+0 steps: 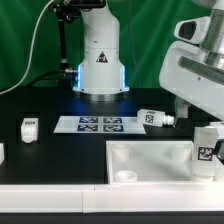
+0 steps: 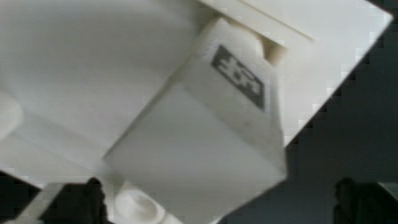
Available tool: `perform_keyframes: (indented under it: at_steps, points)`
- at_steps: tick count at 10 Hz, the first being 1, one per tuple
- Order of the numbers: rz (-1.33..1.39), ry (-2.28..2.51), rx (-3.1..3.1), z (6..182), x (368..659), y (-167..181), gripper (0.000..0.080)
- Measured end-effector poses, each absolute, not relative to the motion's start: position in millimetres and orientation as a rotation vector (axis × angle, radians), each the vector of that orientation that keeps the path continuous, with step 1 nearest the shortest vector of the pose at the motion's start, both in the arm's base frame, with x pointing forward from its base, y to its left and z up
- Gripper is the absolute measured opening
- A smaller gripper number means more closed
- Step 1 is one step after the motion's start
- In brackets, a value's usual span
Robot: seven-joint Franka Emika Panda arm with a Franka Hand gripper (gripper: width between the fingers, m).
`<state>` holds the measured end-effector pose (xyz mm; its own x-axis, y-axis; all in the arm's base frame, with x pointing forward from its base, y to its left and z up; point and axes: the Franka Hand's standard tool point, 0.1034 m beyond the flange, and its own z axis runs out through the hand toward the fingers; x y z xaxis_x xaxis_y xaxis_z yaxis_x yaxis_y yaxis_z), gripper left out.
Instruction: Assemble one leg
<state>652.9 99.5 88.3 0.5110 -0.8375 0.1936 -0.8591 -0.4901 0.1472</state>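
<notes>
A white leg with a black-and-white tag stands upright over the large white tray-like piece, near its corner on the exterior view's right. My gripper is right above it. In the wrist view the leg fills the middle, with my gripper around it. The dark fingertips stand wide apart and there is a dark gap between the leg and one finger, so the gripper is open. A round socket of the tray shows beside the leg.
Another leg lies on its side behind the tray. One more leg lies at the exterior view's left, and a white part shows at the left edge. The marker board lies in front of the robot base.
</notes>
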Motion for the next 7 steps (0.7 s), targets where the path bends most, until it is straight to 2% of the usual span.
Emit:
perform_keyframes:
  at_steps: [2, 5, 6, 7]
  points:
    - [0.196, -1.311, 2.713, 96.8, 659, 105, 0.0649]
    - [0.270, -0.950, 2.998, 100.5, 641, 125, 0.0649]
    - [0.216, -0.913, 2.998, 102.8, 637, 133, 0.0649]
    - [0.227, -0.816, 3.022, 104.5, 640, 133, 0.0649]
